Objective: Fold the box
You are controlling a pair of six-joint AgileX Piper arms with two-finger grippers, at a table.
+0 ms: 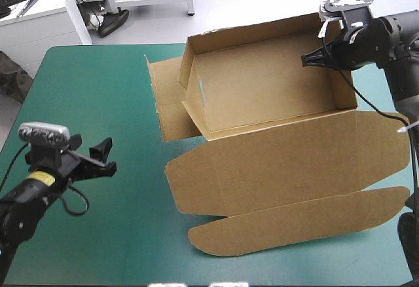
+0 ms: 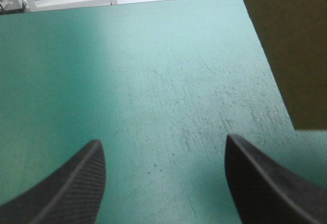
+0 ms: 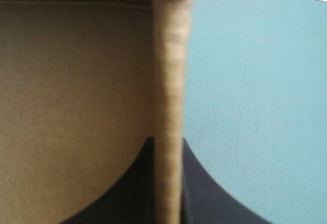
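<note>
High view: one wall pinched, the other pincer empty

The box (image 1: 262,97) is seen as an open tray toward 1 o'clock on the teal-green tabletop (image 1: 98,90), with its lid (image 1: 288,162) lying flat toward 5 o'clock. The right pincer (image 1: 308,57) is all but closed on the top edge of the tray's wall (image 1: 344,87) at 3 o'clock. In the right wrist view the brown board is clamped between the black fingers. The left pincer (image 1: 105,156) is held open over bare cover near 8 o'clock, well apart from the box, and nothing is gripped by it.

It is judged that this wall is being held upright. The grip should be made light, so that the board is not creased, and the wall should be kept straight, not twisted. As the tray is not braced, it could be dragged over the cover. The flat flap (image 1: 169,107) at the tray's 9 o'clock side could be pressed down by the left pincer first.
</note>
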